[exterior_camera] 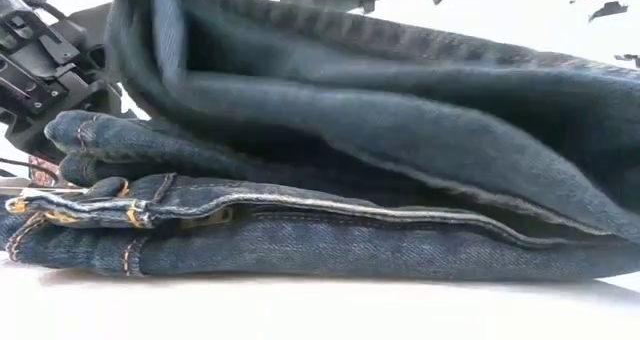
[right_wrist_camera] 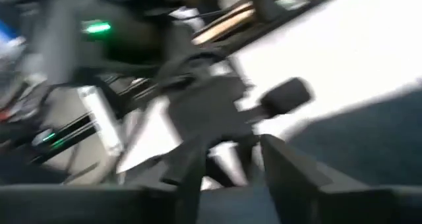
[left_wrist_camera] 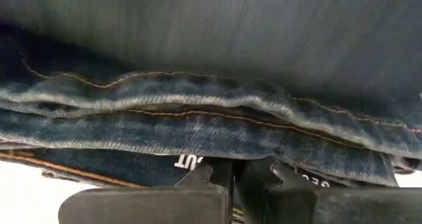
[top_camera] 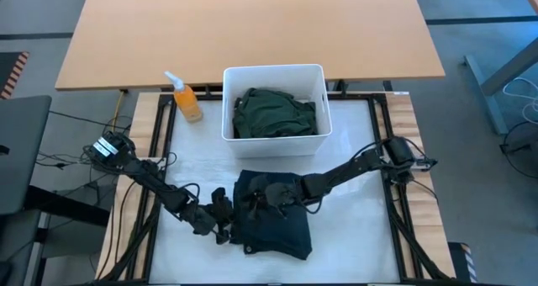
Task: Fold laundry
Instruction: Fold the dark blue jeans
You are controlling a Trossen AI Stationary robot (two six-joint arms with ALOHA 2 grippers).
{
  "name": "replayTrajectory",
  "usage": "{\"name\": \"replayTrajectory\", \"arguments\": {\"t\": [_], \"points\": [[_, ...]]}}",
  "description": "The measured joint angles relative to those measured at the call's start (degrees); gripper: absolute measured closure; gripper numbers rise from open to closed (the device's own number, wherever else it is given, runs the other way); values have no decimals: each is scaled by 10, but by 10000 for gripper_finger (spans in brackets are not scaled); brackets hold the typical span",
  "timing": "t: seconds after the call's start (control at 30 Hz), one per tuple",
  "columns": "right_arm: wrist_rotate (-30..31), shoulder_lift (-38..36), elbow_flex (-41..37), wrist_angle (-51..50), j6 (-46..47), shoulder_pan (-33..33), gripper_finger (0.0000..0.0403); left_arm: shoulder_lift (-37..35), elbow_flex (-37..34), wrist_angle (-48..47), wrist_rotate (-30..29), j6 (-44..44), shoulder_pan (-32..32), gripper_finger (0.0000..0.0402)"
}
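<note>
A: Denim fills the low view edge to edge: the folded jeans (exterior_camera: 330, 180) lie right at that camera, stacked in layers with orange-stitched seams, and the right end runs out of frame. What can't you make out?

B: Most of the right wrist view is smeared. Two dark fingers (right_wrist_camera: 297, 178) of the right gripper (top_camera: 267, 193) show with a gap between them and nothing in it, so I note it as parted, holding nothing. Beyond them: dark arm parts, a green light, white table. No detail is readable.

A: Left side?

B: The left gripper (top_camera: 225, 220) sits at the jeans' left edge on the table. In its wrist view the fingers (left_wrist_camera: 198, 191) are together, tips up against the hem folds; no cloth is visibly pinched. Closed, then. Part of a dark label with white letters is cut off behind them.

A: Surroundings?

B: White bin (top_camera: 274, 70) just behind the jeans, toward the far side, with a crumpled dark green garment (top_camera: 273, 113) inside. An orange spray bottle (top_camera: 187, 101) stands left of the bin. The wooden table (top_camera: 252, 25) lies beyond. The right arm crosses over the jeans' upper part and hides it from above.

A: Orientation of the jeans?

B: A compact folded block at the white table's (top_camera: 353, 227) centre front; long axis runs near to far.
</note>
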Motion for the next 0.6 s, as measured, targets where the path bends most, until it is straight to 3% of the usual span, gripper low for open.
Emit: {"name": "replayTrajectory", "arguments": {"t": [0.17, 0.23, 0.43, 0.6], "points": [[-116, -2, 49, -46, -8, 0, 152, 0, 0, 0, 2, 2, 4, 401], [-122, -16, 62, -114, -28, 8, 145, 0, 0, 0, 2, -3, 3, 401], [77, -93, 28, -263, -50, 88, 151, 0, 0, 6, 5, -20, -1, 401], [180, -90, -67, -156, -16, 142, 162, 0, 0, 56, 5, -9, 4, 401]]}}
